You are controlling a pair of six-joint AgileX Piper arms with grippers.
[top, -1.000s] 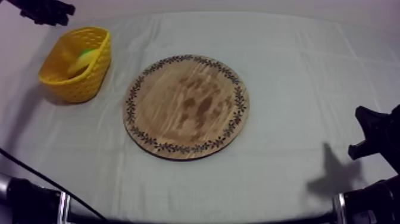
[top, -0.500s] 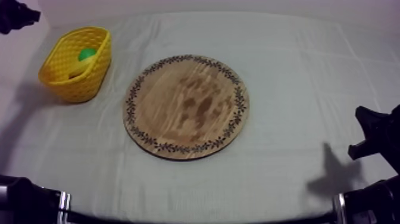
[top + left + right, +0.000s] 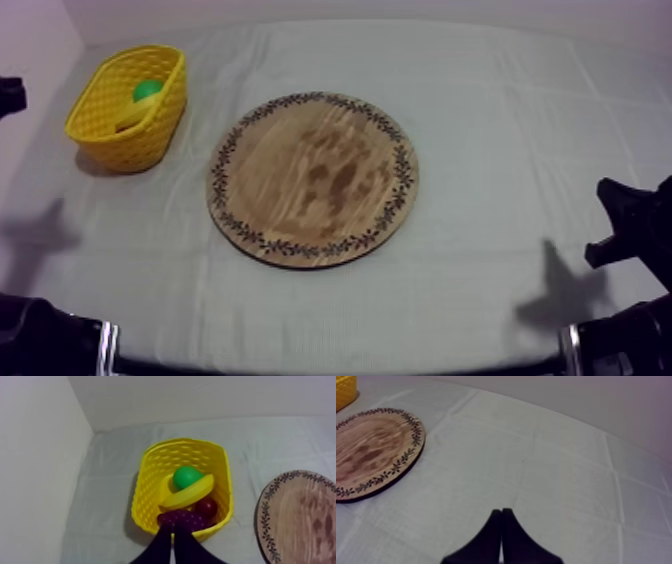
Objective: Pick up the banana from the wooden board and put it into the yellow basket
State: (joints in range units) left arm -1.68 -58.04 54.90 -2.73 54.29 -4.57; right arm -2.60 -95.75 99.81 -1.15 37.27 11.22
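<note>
One board [image 3: 312, 180], one yellow basket [image 3: 145, 493], one banana [image 3: 192, 492], one green fruit [image 3: 186, 477], one small red fruit [image 3: 206, 507], one bunch of grapes [image 3: 182, 521].

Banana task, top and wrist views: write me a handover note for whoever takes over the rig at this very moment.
The left hand is shut on nothing, high up to the left of the yellow basket.
The right hand is shut on nothing, over bare cloth beside the wooden board.
The banana lies in the basket with a round green fruit, a small red fruit and a bunch of grapes. Nothing lies on the board.
Done: banana delivered. Left: probably only parking the left arm.
</note>
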